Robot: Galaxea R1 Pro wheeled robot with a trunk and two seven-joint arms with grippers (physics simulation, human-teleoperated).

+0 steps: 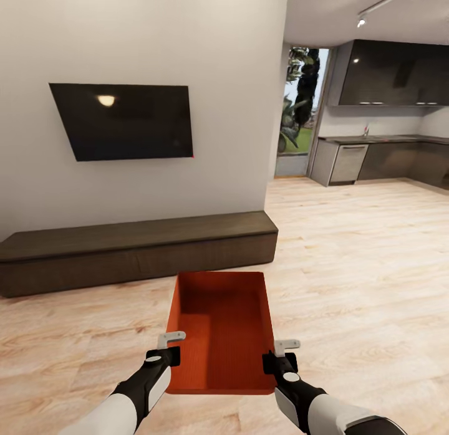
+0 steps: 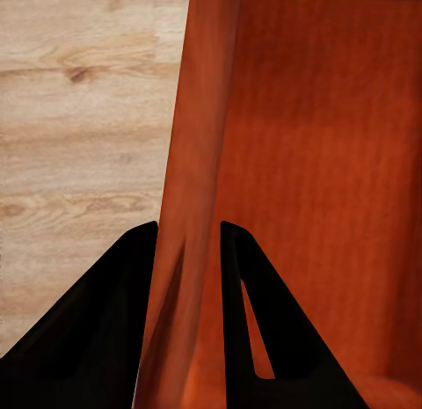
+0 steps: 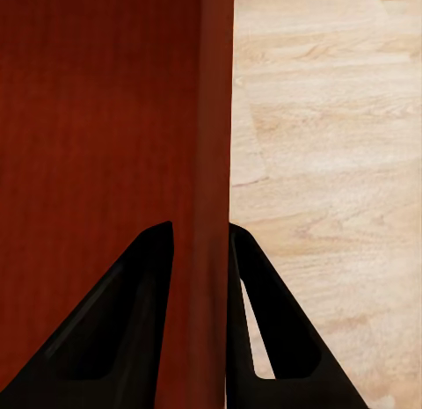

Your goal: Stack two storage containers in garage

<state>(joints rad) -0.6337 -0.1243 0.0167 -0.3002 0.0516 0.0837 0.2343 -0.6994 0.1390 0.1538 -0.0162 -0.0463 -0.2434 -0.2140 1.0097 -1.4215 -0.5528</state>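
The robot holds one orange-red bin (image 1: 221,332) in front of itself, above the light wood floor (image 1: 362,267) of the living room. The bin is open on top and nothing lies inside it; its long side points away from the robot, towards the low dark cabinet (image 1: 137,248) that stands along the white wall (image 1: 156,36).

The left gripper (image 1: 173,346) takes the left long wall of the bin near the closer end. In the left wrist view, its two black fingers (image 2: 92,330) stand on both sides of this thin wall, one inside the bin and one outside, closed narrow against it. The right gripper (image 1: 282,353) does the same on the right long wall: in the right wrist view the fingers (image 3: 114,330) pinch the wall between them, with the wood planks showing under the outer finger. Both arms come up from the lower edge of the head view, one at each side of the bin.

Above the cabinet a black TV (image 1: 125,120) hangs on the wall. To the right the room opens to a kitchen (image 1: 386,154) with dark cupboards, and a tall window (image 1: 299,105) with green plants behind it.
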